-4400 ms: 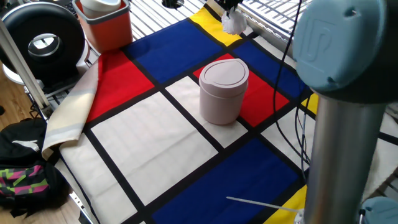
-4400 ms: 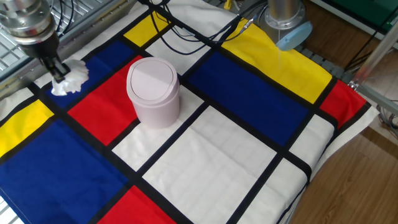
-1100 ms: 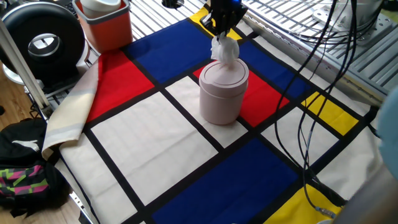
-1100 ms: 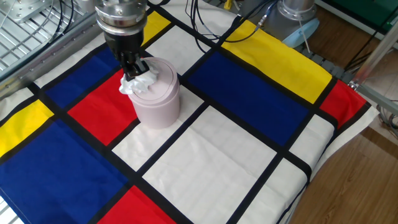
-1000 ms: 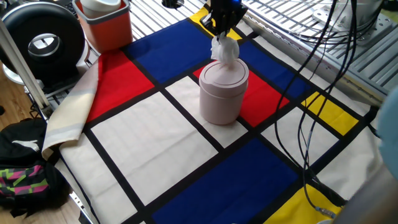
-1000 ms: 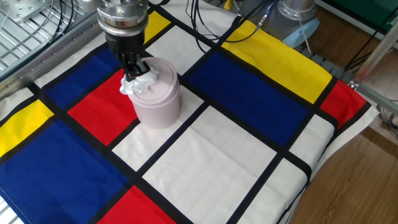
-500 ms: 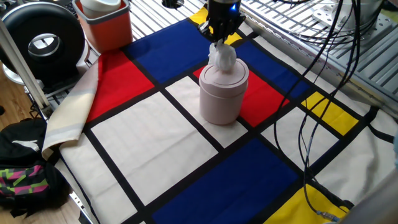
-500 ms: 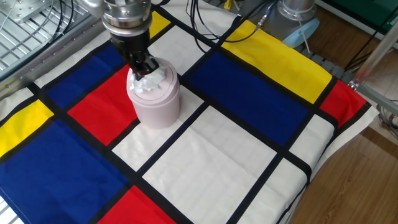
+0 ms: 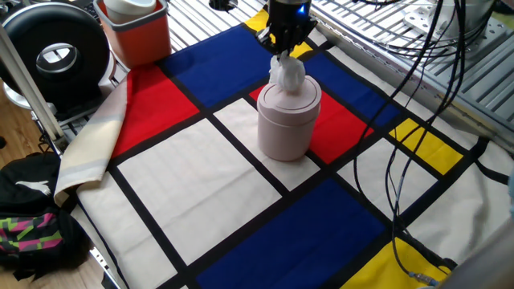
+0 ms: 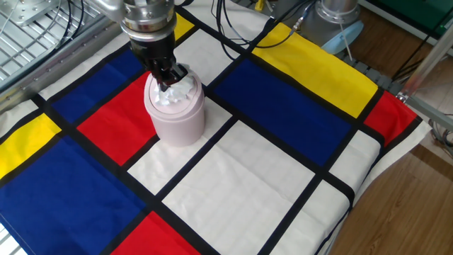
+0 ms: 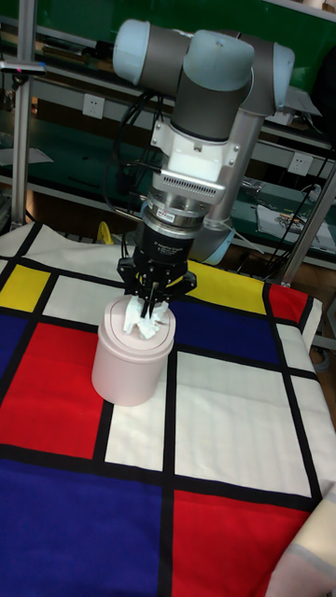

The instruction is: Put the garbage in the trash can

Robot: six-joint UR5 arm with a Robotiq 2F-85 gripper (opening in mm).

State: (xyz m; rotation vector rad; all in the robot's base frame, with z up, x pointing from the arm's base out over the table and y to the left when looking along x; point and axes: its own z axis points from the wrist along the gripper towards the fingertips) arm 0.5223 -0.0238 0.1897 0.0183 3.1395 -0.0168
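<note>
Garbage (image 11: pixel 145 320) held right at the trash can (image 11: pixel 131 359) lid.
My end effector (image 11: pixel 152 297) is clamped on the white wad, which touches the pink can's top; the can stands on the bench's (image 9: pixel 185 185) red-and-white squares.

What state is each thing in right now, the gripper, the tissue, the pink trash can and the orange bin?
gripper: shut on the tissue, directly over the trash can's lid.
tissue: crumpled, held, touching the lid top, not yet inside.
trash can: upright on the cloth; whether the lid is pushed in cannot be told.
orange bin: upright at the table's edge, white insert in it.
</note>
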